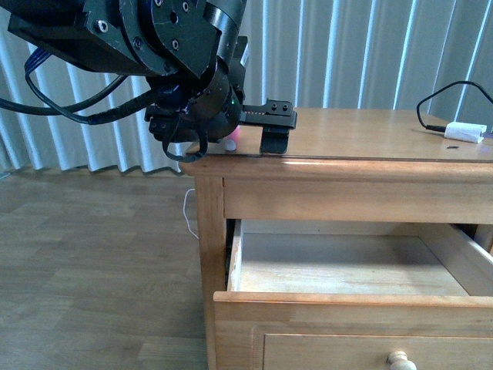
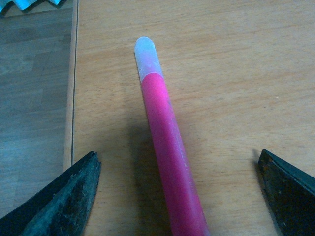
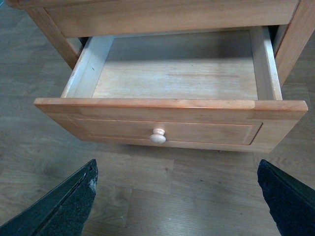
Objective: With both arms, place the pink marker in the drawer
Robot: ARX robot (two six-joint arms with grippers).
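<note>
The pink marker (image 2: pixel 167 142) lies flat on the cabinet top (image 2: pixel 236 73), its white cap end (image 2: pixel 146 56) pointing away from my left gripper. My left gripper (image 2: pixel 178 162) is open and straddles the marker, with a wide gap on each side of it. In the front view the left gripper (image 1: pixel 245 139) hangs over the cabinet top's left corner, where a bit of the marker (image 1: pixel 232 137) shows. The upper drawer (image 1: pixel 347 324) is pulled open and has nothing in it. My right gripper (image 3: pixel 177 169) is open and holds nothing, in front of the drawer front (image 3: pixel 172 130) and its knob (image 3: pixel 158 136).
A white adapter (image 1: pixel 464 132) with a black cable lies at the right of the cabinet top (image 1: pixel 362 139). The top's left edge (image 2: pixel 74 98) runs close beside the marker, with wooden floor (image 1: pixel 92 270) below. Pale vertical blinds (image 1: pixel 370 54) hang behind.
</note>
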